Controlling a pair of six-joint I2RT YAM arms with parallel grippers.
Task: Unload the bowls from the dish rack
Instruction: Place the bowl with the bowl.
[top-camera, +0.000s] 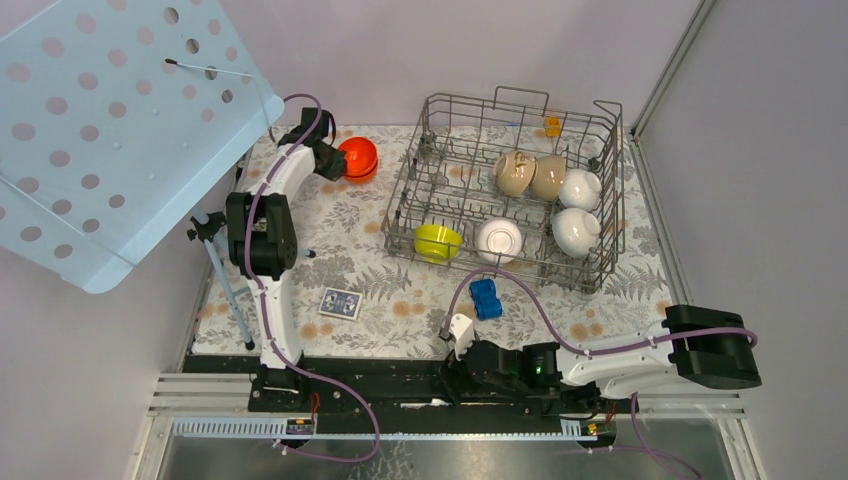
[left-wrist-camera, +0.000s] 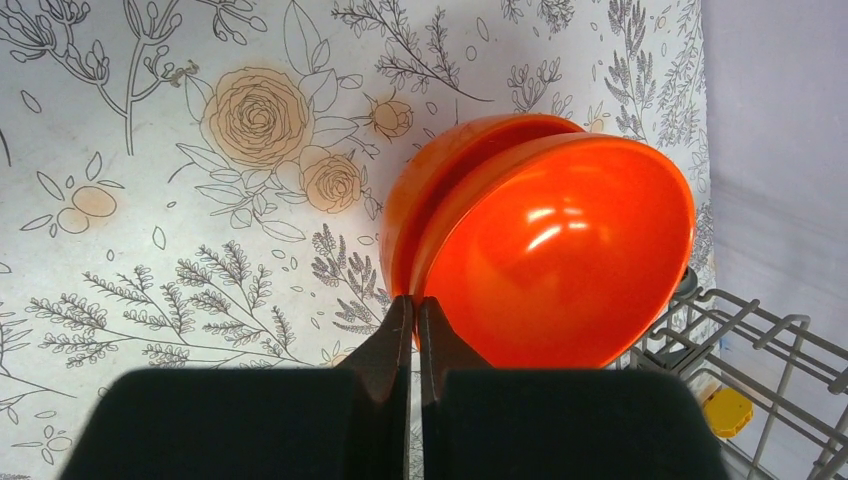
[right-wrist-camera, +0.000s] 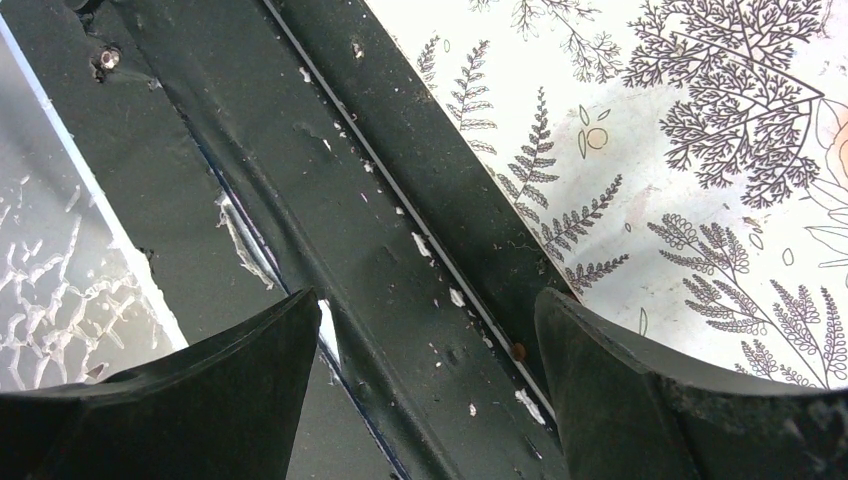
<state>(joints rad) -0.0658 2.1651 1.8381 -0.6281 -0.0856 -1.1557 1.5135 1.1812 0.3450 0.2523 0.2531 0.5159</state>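
The left claw (left-wrist-camera: 417, 312) pinches the rim of an orange bowl (left-wrist-camera: 560, 250) beside a second orange bowl (left-wrist-camera: 440, 170), over the desk (left-wrist-camera: 150, 250) left of the dish rack (top-camera: 460, 170). The right claw (right-wrist-camera: 425, 340) gapes wide, empty.

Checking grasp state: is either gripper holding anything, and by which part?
Left gripper pinches the nearer glossy round orange-red bowl by its rim. Right gripper is open, holding nothing.

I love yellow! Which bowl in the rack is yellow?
The yellow-green bowl at the dish rack's near left corner; the other five inside are beige or white.
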